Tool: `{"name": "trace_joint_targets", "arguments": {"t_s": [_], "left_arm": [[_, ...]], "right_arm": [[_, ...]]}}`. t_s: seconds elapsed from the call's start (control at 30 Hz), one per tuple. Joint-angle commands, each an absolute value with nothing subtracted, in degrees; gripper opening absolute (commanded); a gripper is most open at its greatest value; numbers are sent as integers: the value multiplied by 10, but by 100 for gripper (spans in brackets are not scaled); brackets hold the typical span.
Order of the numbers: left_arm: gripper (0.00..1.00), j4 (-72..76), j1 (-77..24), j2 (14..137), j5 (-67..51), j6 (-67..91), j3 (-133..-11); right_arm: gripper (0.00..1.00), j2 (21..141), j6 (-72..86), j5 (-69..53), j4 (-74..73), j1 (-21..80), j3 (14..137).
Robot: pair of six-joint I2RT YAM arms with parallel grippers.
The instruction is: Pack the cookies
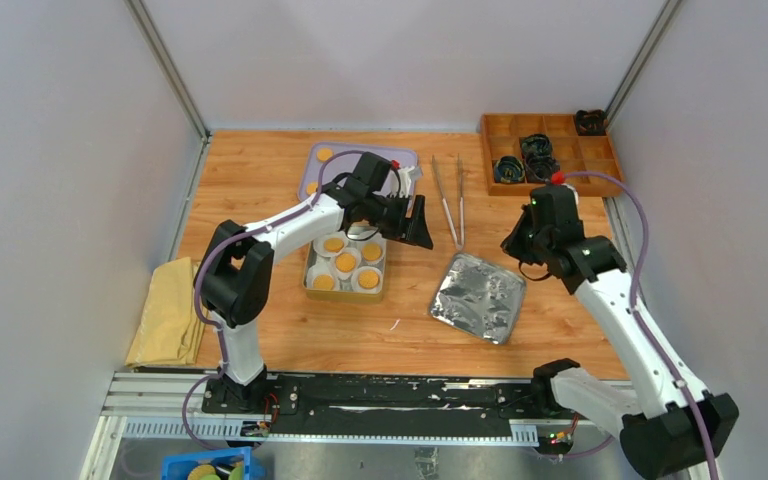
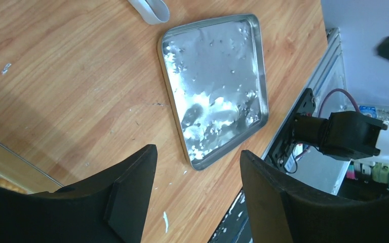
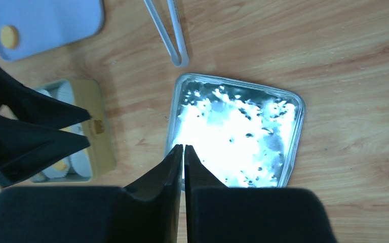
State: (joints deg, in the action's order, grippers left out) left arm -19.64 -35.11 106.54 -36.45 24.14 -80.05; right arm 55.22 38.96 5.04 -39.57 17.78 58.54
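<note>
Orange cookies (image 1: 346, 262) filled liners (image 1: 369, 281) in the tin (image 1: 307, 283) beside the spread, empty left fingers (image 1: 422, 232); 2 waited on the tray (image 1: 400, 158) beyond. Right fingers (image 3: 174, 167), pressed together, hung over the unfitted lid (image 1: 477, 296).

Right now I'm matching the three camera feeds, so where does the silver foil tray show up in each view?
Top external: the silver foil tray lies right of centre, low in the picture.
Left wrist: upper middle, tilted.
Right wrist: centre, slightly right.
Shared landmark: the tweezers, with their joined end just off the tray's edge.
</note>
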Motion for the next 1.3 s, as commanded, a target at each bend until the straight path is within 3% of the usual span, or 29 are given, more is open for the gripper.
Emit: {"name": "trace_joint_targets", "arguments": {"t_s": [0.0,0.13,0.3,0.53,0.9,1.27], "left_arm": [[66,-179,-354,1045,-374,243,-809],[66,-208,-355,1042,-344,223,-826],[66,-212,-355,1048,-351,221,-830],[66,-218,-354,1042,-349,212,-828],[66,-232,-355,1047,-348,193,-839],[66,-220,-354,1047,-357,196,-826]], "right_arm": [[13,593,366,32,-397,200,525],[32,584,418,91,-379,203,445],[40,640,413,117,-309,203,427],[35,784,446,159,-397,203,504],[34,661,581,204,-456,202,372],[32,710,605,156,-429,202,312]]}}
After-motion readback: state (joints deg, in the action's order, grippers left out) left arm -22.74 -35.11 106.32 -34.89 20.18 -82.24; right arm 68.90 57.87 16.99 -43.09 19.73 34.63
